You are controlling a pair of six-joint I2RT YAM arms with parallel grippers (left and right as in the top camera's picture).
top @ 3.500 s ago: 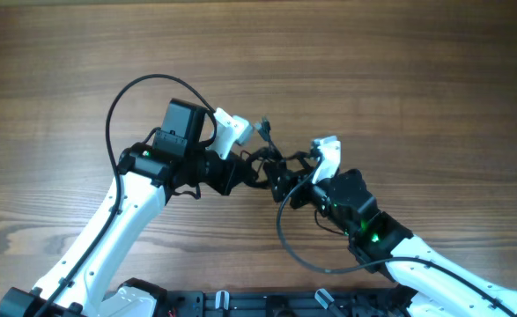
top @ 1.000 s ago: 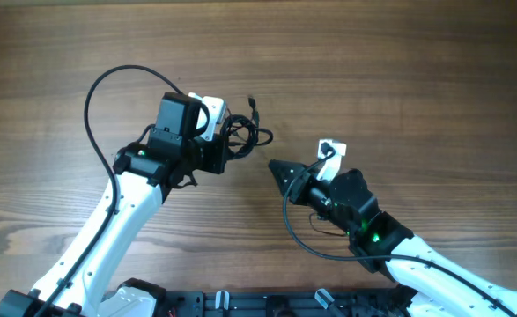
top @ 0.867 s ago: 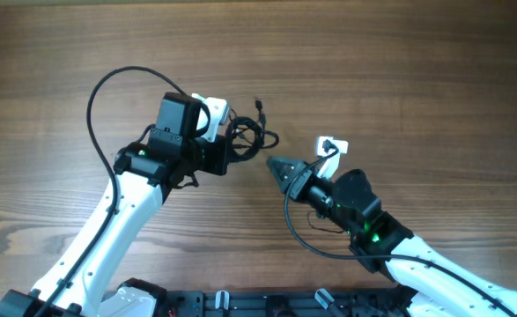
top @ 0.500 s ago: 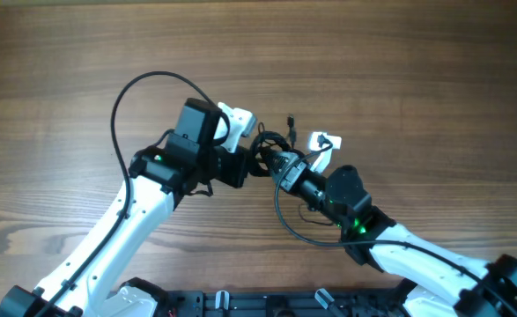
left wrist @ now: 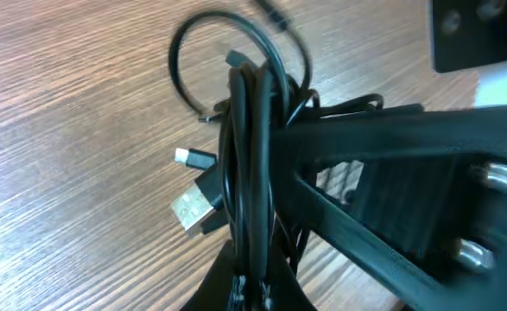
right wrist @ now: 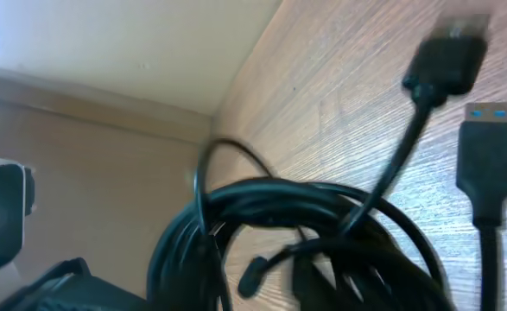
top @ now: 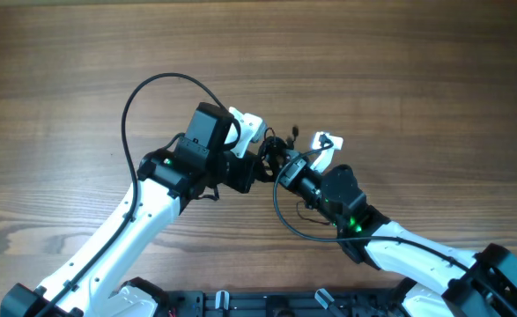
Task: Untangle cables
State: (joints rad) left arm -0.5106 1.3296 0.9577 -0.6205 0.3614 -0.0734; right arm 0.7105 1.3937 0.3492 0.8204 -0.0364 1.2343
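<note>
Cables [top: 271, 151] sit bunched in a tight knot at about the middle of the surface [top: 417, 70], and one loose plug end pokes out toward 1 o'clock. The left gripper [top: 251, 169] reaches in from 8 o'clock. In its wrist view its jaws are clenched on several strands of the bundle [left wrist: 249, 155], which rise out of the fingertips as a stiff sheaf with a loop at the top. The right gripper [top: 284, 172] comes in from 4 o'clock and is pressed right up against the same knot. One of its dark fingers crosses the left wrist view beside the strands, but I cannot tell whether its jaws are parted, closed on nothing, or pinching a cord. Its own camera shows coils [right wrist: 305, 207] at very close range, two plugs and the table beyond. The main risk, as I judge it, is pulling the arms apart while both have hold of the same cluster. That would cinch the loops tighter rather than free them. A silvery plug [left wrist: 186, 212] and a blue-tongued plug [right wrist: 488, 147] hang loose near the coils, and either could snag in a loop and lock the knot. The fingers are much thicker than the cords, so a grab here could take several strands at once or miss them all.
</note>
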